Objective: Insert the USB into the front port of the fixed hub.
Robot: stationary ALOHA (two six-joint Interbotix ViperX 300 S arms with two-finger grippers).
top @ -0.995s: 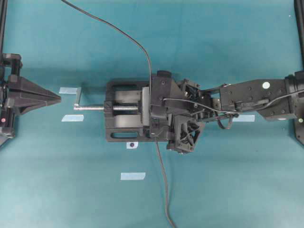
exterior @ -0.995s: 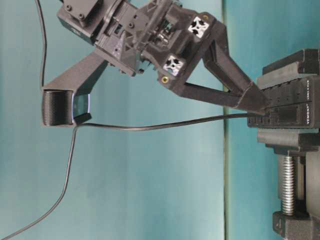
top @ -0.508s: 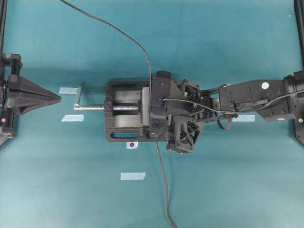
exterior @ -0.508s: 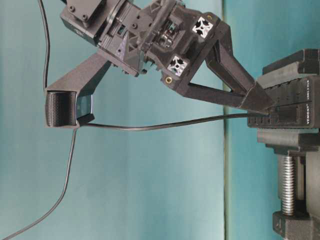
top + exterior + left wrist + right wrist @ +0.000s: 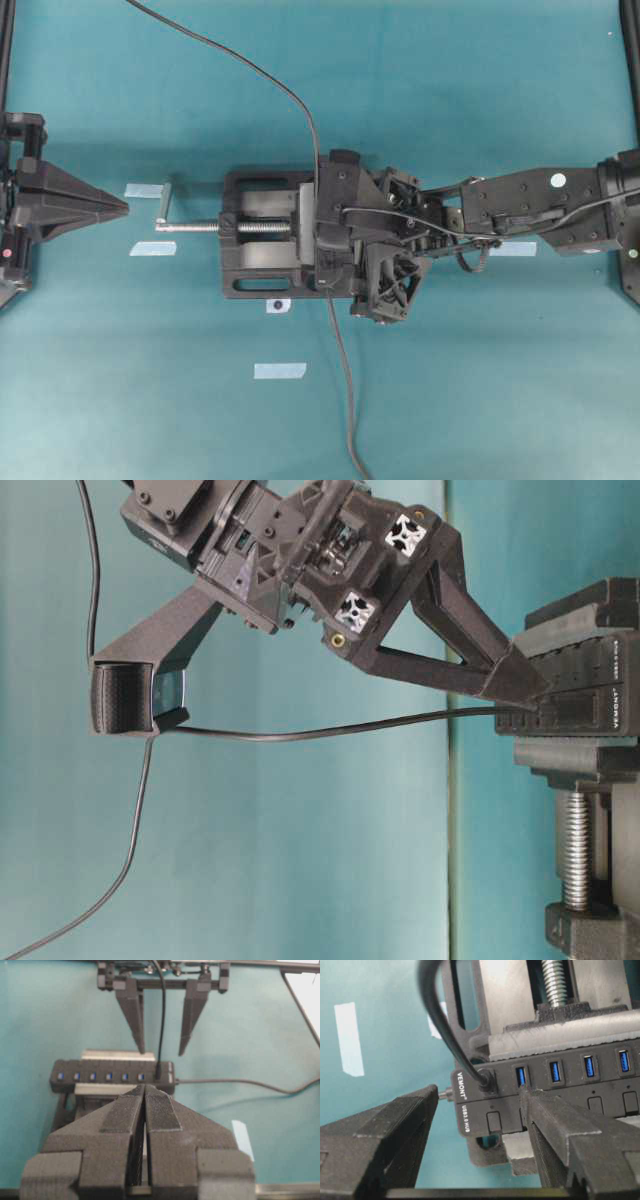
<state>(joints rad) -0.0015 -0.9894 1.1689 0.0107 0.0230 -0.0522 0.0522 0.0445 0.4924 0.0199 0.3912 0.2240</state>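
Straddling USB [image 5: 485, 1081] in hub [image 5: 560, 1092] | R pincer [image 5: 475, 1125] wide open, holds nothing | L pincer [image 5: 144, 1110] closed, empty

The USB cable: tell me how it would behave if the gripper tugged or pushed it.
The cable is thin and sags in a loose curve, so it is probably floppy and light and would bend rather than push. Its plug sits in the hub, held in the vise, so a tug would likely strain the plug, not move the hub.

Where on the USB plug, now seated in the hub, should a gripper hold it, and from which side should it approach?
Grip the USB by its short black body just above the fixed hub, coming from above along the cable. The plug stands upright in the end port, and the right gripper, open, already straddles it that way.
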